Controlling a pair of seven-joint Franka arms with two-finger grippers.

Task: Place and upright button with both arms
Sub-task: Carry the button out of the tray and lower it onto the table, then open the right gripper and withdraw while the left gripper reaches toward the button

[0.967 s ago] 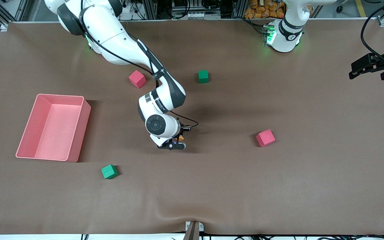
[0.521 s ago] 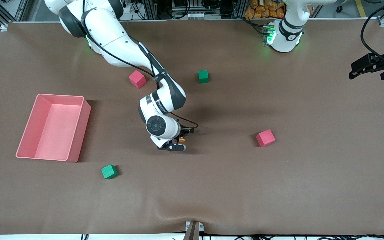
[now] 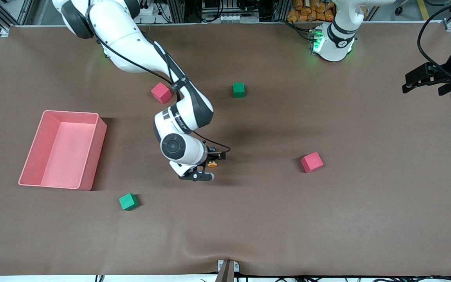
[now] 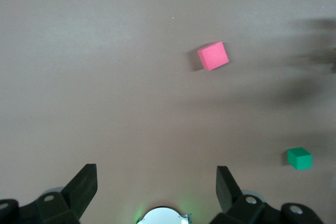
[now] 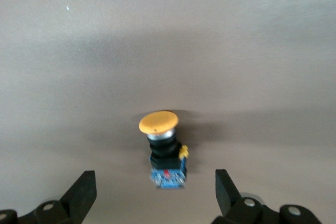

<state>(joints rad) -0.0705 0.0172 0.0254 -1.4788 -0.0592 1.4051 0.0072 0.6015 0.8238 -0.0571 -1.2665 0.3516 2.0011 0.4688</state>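
Small push-button with round orange cap and black body (image 5: 161, 148) lies on its side on brown table cloth (image 3: 249, 219), mid-table, below spread fingers of right gripper (image 5: 156, 195), touching neither. Right gripper (image 3: 204, 168) open, holding nothing. Left gripper (image 3: 429, 80) open, empty, waits above left arm's end of table.

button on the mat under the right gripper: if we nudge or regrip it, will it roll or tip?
The button lies on its side below the open fingers of the right gripper, untouched. Its round orange cap is wider than the boxy dark body, so a nudge would probably swing it in an arc, not roll it straight. Stood upright, it looks top-heavy and apt to tip. Likely rigid and light.
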